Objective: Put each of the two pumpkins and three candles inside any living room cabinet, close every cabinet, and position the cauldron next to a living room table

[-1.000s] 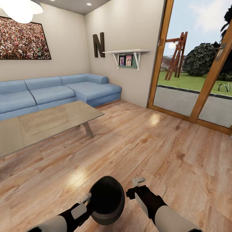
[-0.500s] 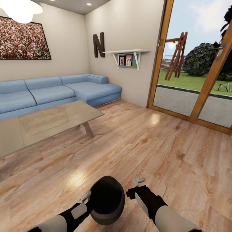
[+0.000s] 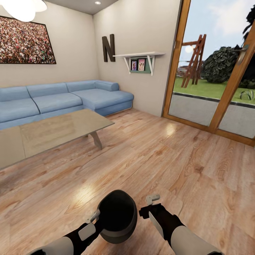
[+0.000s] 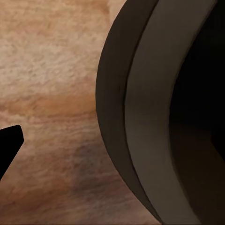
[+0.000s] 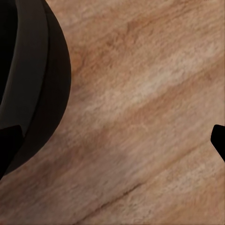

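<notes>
The black cauldron (image 3: 117,216) sits low between my two arms over the wooden floor, its dark opening facing up. My left gripper (image 3: 95,216) is at its left rim. In the left wrist view the thick rim (image 4: 150,117) runs close by, and one dark fingertip (image 4: 9,145) stands apart from the outer wall; the other finger is lost in the dark inside. My right gripper (image 3: 148,206) hangs open just right of the cauldron (image 5: 28,93), nothing between its fingertips (image 5: 9,145). The glass-topped table (image 3: 53,131) stands ahead on the left. Pumpkins, candles and cabinet are out of view.
A blue corner sofa (image 3: 63,101) runs along the far wall behind the table. A wood-framed glass door (image 3: 212,88) to the garden fills the right side. A white wall shelf (image 3: 140,56) hangs in the corner. Open wooden floor (image 3: 159,159) lies ahead.
The whole picture has shifted slightly, so the camera has moved. The cauldron has shifted slightly up in the view relative to the arms.
</notes>
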Robot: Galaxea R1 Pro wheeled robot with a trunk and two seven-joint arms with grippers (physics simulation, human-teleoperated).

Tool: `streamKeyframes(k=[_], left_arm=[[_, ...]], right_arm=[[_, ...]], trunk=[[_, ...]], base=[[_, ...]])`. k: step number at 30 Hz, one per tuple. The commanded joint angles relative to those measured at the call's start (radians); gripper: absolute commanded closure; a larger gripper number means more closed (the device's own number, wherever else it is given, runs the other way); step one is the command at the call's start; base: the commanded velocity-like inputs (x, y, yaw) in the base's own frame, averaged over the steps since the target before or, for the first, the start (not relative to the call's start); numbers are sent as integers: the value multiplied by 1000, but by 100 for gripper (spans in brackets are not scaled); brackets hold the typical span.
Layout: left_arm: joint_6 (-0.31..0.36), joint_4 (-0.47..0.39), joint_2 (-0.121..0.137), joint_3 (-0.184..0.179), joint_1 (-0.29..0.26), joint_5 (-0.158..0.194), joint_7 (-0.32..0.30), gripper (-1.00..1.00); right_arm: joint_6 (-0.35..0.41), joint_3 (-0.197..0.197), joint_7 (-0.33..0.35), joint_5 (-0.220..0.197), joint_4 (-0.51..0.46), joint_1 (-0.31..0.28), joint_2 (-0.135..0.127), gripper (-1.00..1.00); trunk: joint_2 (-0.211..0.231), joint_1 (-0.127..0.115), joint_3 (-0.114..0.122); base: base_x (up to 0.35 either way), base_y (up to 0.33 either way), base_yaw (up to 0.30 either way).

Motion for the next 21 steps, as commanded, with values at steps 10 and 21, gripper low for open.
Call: streamKeyframes(k=[10, 21], left_arm=[[0, 0, 0, 1, 0, 0, 0, -100], [0, -1, 0, 0, 0, 0, -1, -100]], right_arm=[[-1, 1, 5, 2, -9, 0, 1, -100], [-1, 1, 8, 2, -9, 0, 0, -100]], trunk=[[-53, 30, -33], [-53, 30, -37]], base=[[0, 0, 0], [0, 0, 0]])
